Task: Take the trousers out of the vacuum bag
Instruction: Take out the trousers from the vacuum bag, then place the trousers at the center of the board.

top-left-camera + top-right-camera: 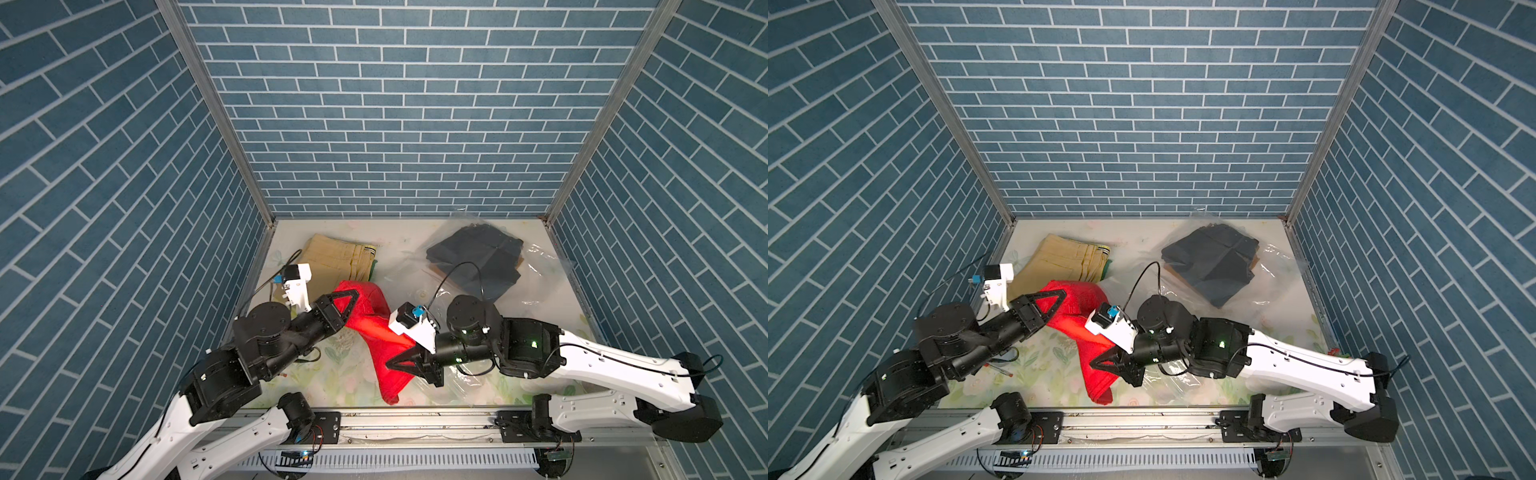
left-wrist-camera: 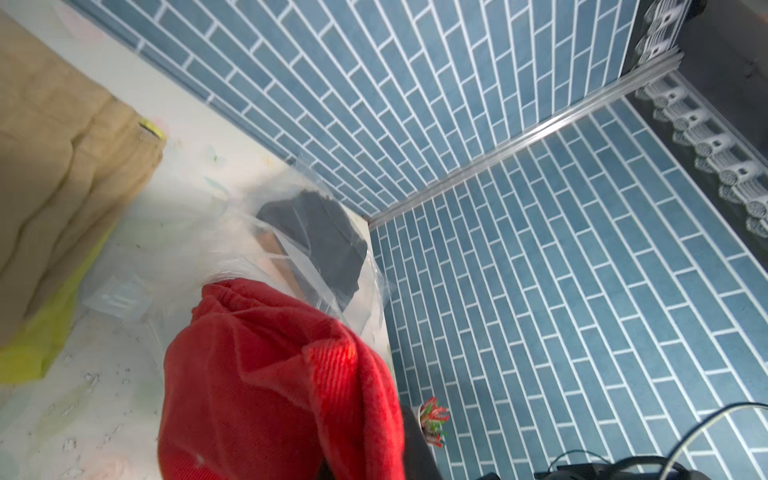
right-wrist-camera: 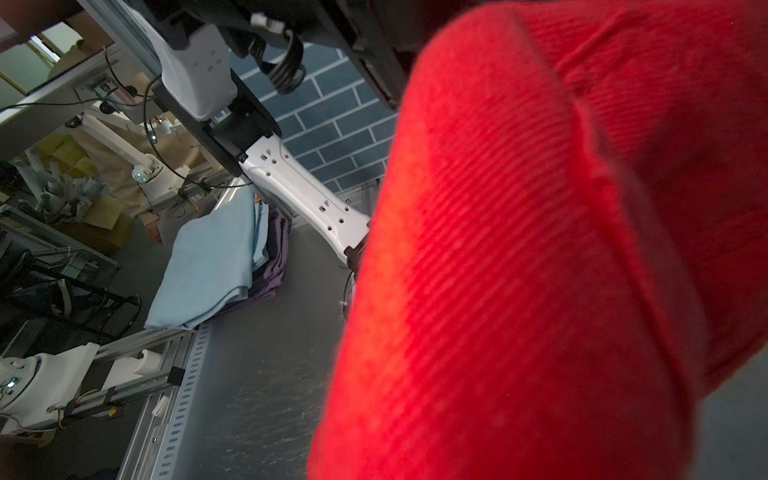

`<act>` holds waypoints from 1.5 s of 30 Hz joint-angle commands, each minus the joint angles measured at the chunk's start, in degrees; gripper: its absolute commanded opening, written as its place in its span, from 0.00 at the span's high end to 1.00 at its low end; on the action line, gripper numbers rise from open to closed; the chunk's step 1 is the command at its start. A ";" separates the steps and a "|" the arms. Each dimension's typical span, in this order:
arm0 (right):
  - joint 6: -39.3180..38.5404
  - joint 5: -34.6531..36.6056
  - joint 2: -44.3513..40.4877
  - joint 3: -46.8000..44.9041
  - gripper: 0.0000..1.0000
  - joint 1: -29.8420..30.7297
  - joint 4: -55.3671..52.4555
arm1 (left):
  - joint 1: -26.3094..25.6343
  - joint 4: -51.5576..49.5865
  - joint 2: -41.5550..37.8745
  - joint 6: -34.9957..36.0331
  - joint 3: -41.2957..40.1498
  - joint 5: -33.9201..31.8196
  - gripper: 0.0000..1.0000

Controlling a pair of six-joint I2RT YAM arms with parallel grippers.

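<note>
The red trousers [image 1: 374,328] hang stretched between my two grippers above the table's front middle. My left gripper [image 1: 355,294] is shut on their upper end, and my right gripper [image 1: 388,365] is shut on their lower part. Red cloth [image 2: 270,374] fills the left wrist view's lower middle and most of the right wrist view [image 3: 540,270], hiding both sets of jaws. The crinkly transparent vacuum bag [image 1: 540,266] lies at the back right, with folded black trousers [image 1: 478,257] inside it. Beige trousers [image 1: 332,257] lie folded at the back left, outside the bag, over a green and yellow layer [image 1: 372,270].
The table has a pale floral cover [image 1: 332,382]. Blue brick walls [image 1: 415,124] enclose it on three sides. An aluminium rail [image 1: 415,424] runs along the front and carries both arm bases. The bag's loose plastic [image 1: 465,386] spreads forward under my right arm.
</note>
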 commanded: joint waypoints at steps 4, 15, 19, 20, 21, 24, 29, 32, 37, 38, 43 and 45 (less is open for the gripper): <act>-3.63 -3.23 3.34 7.91 1.00 -5.65 7.78 | -0.08 0.28 3.54 7.31 12.44 -9.24 1.00; -8.08 3.98 14.30 23.49 1.00 -9.80 3.40 | -0.04 2.37 8.65 18.76 23.15 -16.64 1.00; -11.18 10.33 19.39 29.53 1.00 -10.51 -0.11 | 0.00 0.77 11.45 22.36 25.45 -23.32 1.00; -11.84 11.92 20.62 31.12 1.00 -10.62 -0.95 | -0.08 0.71 12.00 23.02 25.70 -24.93 1.00; -12.69 13.18 22.06 32.56 1.00 -10.75 -1.82 | -0.05 1.14 12.49 24.11 25.73 -25.99 1.00; -14.91 18.17 25.84 36.96 1.00 -10.88 -4.26 | -0.01 3.16 13.80 25.46 25.36 -26.92 1.00; -17.94 24.21 31.34 43.42 1.00 -11.21 -6.84 | 0.10 5.94 16.95 26.98 24.49 -28.96 1.00; -19.63 27.61 34.00 45.68 1.00 -11.37 -7.41 | 1.02 8.17 18.32 28.27 23.49 -29.49 1.00; -21.28 32.49 37.07 47.67 1.00 -12.03 -7.32 | 8.47 11.57 20.84 27.09 20.70 -20.70 1.00; -21.29 32.80 37.41 47.66 1.00 -12.19 -7.10 | 10.99 12.10 21.38 26.30 19.88 -18.00 1.00; -21.47 33.19 38.21 47.18 1.00 -13.46 -5.62 | 24.58 17.78 22.58 23.21 14.26 -2.49 1.00; -21.62 33.44 38.23 46.16 1.00 -14.10 -4.21 | 31.15 20.26 23.22 21.23 11.76 5.60 1.00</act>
